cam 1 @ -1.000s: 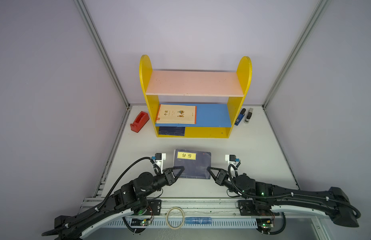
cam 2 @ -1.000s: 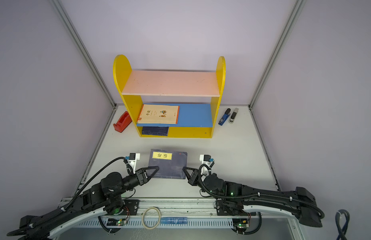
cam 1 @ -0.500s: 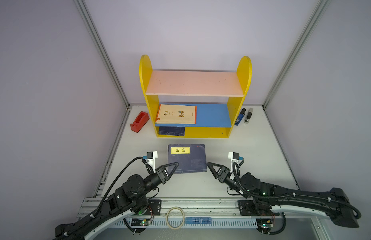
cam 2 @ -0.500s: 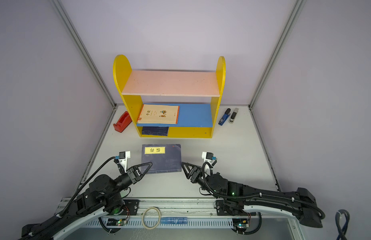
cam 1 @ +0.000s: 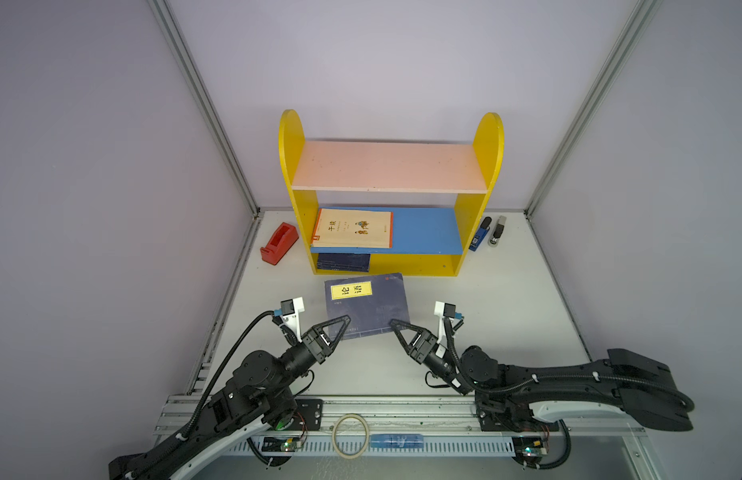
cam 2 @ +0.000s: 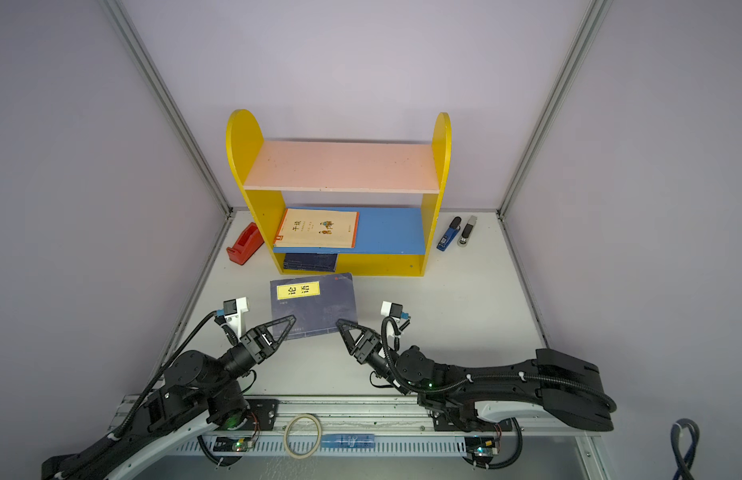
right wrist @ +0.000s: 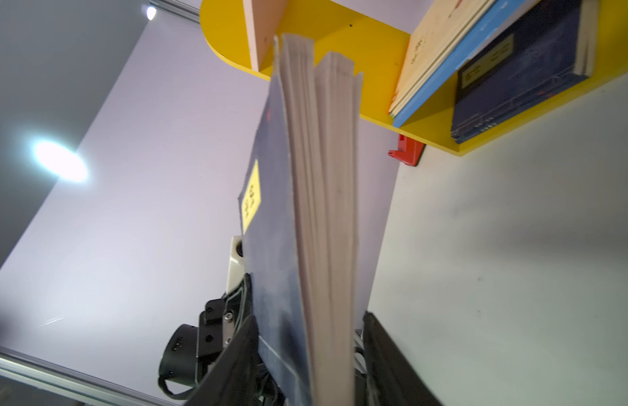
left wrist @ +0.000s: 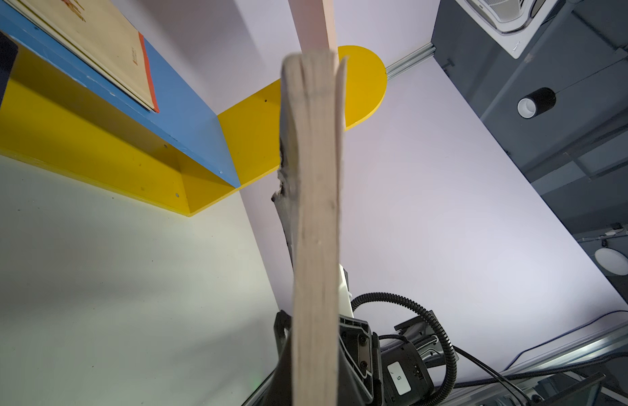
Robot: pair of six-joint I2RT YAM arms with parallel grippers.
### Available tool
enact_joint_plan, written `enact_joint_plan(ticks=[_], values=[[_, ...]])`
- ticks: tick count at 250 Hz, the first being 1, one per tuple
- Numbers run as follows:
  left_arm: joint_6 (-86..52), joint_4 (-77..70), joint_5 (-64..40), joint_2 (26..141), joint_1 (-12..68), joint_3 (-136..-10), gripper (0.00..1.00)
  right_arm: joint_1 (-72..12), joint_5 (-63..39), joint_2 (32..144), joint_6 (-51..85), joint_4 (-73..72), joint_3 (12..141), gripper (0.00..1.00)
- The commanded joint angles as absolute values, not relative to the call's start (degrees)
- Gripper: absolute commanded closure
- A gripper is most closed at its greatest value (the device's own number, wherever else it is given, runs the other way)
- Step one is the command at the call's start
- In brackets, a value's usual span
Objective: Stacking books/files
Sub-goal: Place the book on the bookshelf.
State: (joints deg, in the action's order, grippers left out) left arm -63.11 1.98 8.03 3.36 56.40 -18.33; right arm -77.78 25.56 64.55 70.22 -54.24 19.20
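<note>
The navy book (cam 1: pixel 367 307) hangs clear of the desk (cam 1: pixel 506 299), just in front of the yellow shelf unit (cam 1: pixel 489 137) at the desk's rear edge. Its far edge is close to the bottom compartment, where the shelved navy books (cam 1: pixel 344 262) lie. The left fingers (cam 1: pixel 342 322) are clamped on its near left corner. The right fingers (cam 1: pixel 398 326) straddle the near right corner, yet the right wrist view shows a sliver between one finger and the pages — whether they press at all I cannot tell.

That is the main hazard: carried by one corner, a thin paperback would likely twist and slide out. Its pages are splayed at the free end, so a drooping far edge could catch the unit's lower lip or the blue board (cam 1: pixel 423 232) — buckling the cover or shoving the shelved navy books backwards. Coming in too high, it might nudge the cream book (cam 1: pixel 352 228) resting on that board's left end.
</note>
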Motion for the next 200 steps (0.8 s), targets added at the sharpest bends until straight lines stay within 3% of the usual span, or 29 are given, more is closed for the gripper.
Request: enact_joint_plan(ticks=[1, 133, 200], values=[[-63.4, -0.8, 9.6, 2.0, 56.2, -18.2, 1.00, -78.6, 27.7, 65.9, 69.4, -63.7, 19.5, 0.60], [-63.9, 3.4, 11.1, 0.0, 55.1, -18.6, 1.00, -79.5, 31.5, 69.3, 71.5, -69.5, 17.1, 0.64], [-64.3, 3.0, 10.3, 0.0, 55.0, -18.9, 1.00, -79.5, 32.9, 67.8, 70.7, -69.3, 16.4, 0.71]])
